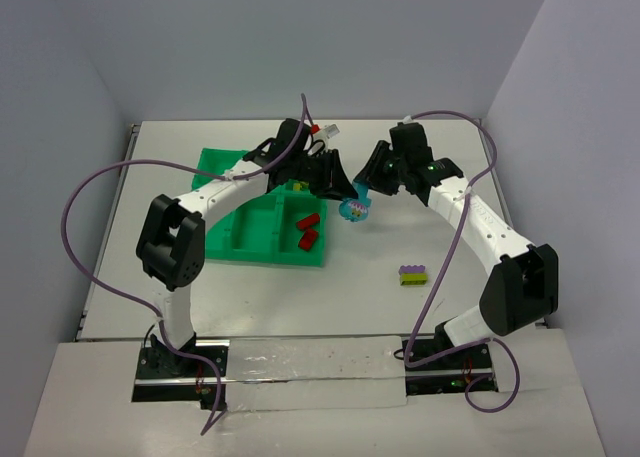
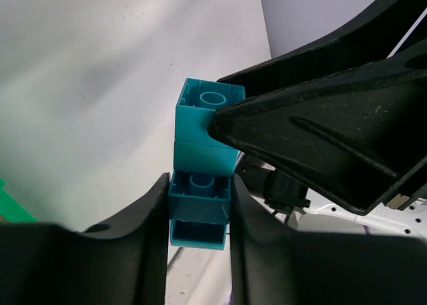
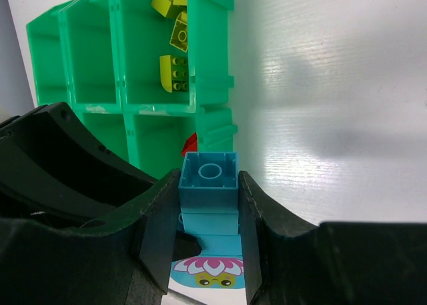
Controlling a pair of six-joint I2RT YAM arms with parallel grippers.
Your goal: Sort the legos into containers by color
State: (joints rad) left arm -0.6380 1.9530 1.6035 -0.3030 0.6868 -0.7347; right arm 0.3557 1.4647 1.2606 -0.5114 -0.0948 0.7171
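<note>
**Left pincer (image 2: 199, 215) and right pincer (image 3: 209, 215) pinching one stack of cyan plastic bricks (image 1: 355, 211)**

Each clamps one end of it, just right of the bright green plastic tray (image 1: 215, 162). Further right, a purple-and-green brick (image 1: 412, 275) lies on the white desk (image 1: 330, 297).

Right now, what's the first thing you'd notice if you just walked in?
The left gripper and the right gripper both pinch one stack of blue bricks in the air just beside the green tray. Two red bricks lie in the tray's near right compartment, and a purple-and-green brick sits alone on the table.
</note>
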